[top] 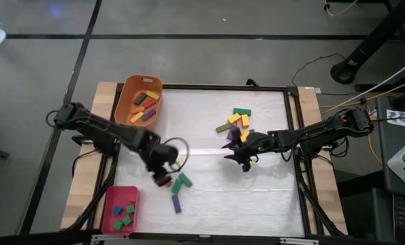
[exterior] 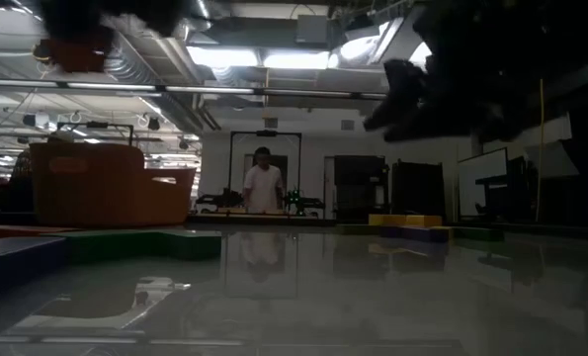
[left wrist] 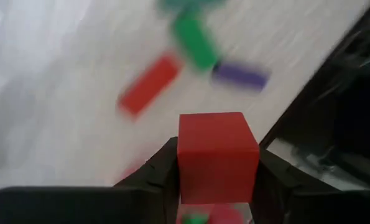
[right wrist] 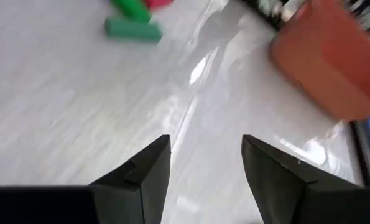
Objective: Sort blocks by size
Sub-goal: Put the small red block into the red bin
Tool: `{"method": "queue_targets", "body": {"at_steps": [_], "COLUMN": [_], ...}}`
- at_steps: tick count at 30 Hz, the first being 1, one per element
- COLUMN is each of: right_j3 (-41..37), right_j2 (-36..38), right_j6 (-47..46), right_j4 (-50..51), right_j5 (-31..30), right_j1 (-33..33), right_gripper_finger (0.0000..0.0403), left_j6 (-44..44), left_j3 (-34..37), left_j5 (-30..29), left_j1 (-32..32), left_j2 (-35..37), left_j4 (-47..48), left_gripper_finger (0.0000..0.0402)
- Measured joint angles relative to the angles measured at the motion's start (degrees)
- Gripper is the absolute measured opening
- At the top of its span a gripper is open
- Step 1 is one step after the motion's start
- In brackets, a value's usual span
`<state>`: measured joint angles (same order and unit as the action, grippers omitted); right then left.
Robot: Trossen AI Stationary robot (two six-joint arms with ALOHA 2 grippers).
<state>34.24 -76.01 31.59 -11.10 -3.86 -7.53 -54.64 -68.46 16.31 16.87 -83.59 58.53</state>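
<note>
A red cube sits between the fingers of my left gripper, above the table's near left part. Below it a red bar, a green block and a purple bar lie flat on the white mat. My right gripper hangs open over the mat's middle right with nothing between its fingers. Just beyond it lies a cluster of yellow, green, olive and purple blocks. My left gripper pinches the red cube by two opposite side faces between its two fingers. The fingers come from above, slanting steeply down. The cube stands out past the fingertips and is lifted clear of the mat.
An orange tub holding several longer blocks stands at the far left corner. A flat red tray with blue and green cubes lies at the near left corner. A black frame edges the mat. A person stands far behind the table.
</note>
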Motion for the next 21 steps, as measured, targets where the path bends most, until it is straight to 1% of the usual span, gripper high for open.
{"method": "queue_targets", "body": {"at_steps": [2,5,8,11,13,16,21], "right_j3": [0.0,0.0,0.0,0.0,0.0,0.0,0.0], "right_j2": [0.0,0.0,0.0,0.0,0.0,0.0,0.0], "right_j6": [0.0,0.0,0.0,0.0,0.0,0.0,0.0], "right_j4": [2.8,5.7,7.0,7.1,7.1,7.1,7.1], "right_j5": [0.0,-0.1,-0.1,-0.1,-0.1,-0.2,-0.2], "right_j1": [0.0,0.0,0.0,0.0,0.0,0.0,0.0], "right_gripper_finger": [0.0197,0.0197,0.0198,0.0198,0.0198,0.0198,0.0198], "left_j6": [-5.1,-13.1,-20.0,-29.5,-36.2,-43.9,-51.9], "left_j3": [0.6,1.5,1.5,1.5,1.5,1.5,1.5], "left_j5": [0.0,0.7,1.4,1.3,1.3,1.3,0.2], "left_j1": [4.0,9.8,14.9,19.3,22.0,25.2,29.0], "left_j2": [0.0,0.0,0.0,0.0,0.0,0.0,0.0], "left_j4": [2.4,2.6,1.9,2.0,2.1,2.1,2.7], "left_gripper_finger": [0.0126,0.0126,0.0124,0.0128,0.0135,0.0144,0.0150]}}
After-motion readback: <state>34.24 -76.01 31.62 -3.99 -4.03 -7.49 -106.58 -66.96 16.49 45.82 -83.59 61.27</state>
